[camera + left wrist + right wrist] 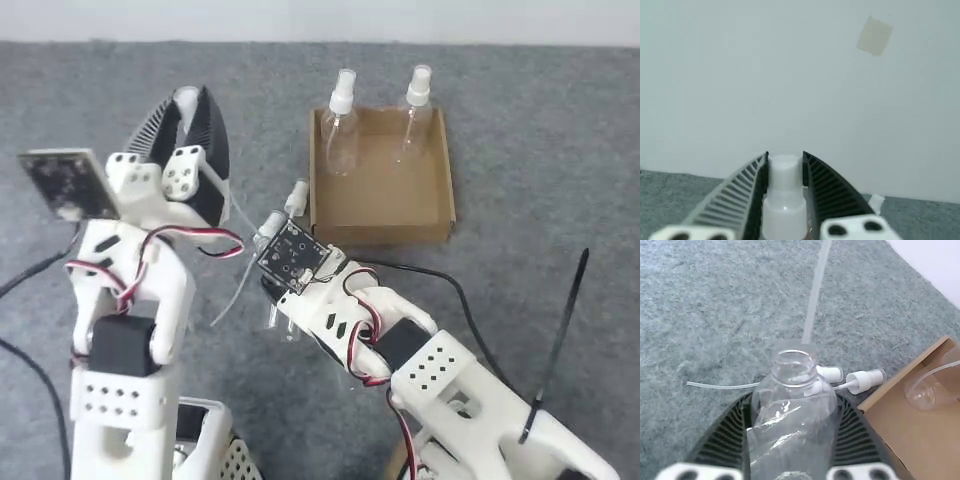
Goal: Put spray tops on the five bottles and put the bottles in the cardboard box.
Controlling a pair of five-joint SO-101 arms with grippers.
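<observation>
My left gripper (190,97) is raised over the left of the carpet, shut on a white spray top (785,195). That top's thin dip tube (815,290) hangs down toward the open mouth of a clear bottle (792,405), its end just above the rim. My right gripper (792,400) is shut on this uncapped bottle (275,318), held upright near the cardboard box (380,215). Two capped bottles (340,130) (413,120) lean inside the box against its far wall. Two loose spray tops (297,195) (270,226) lie on the carpet beside the box's left front corner.
Grey carpet covers the table. A black cable runs from the right arm past the box's front, and a black strap (565,320) sticks up at the right. A white wall stands behind the table.
</observation>
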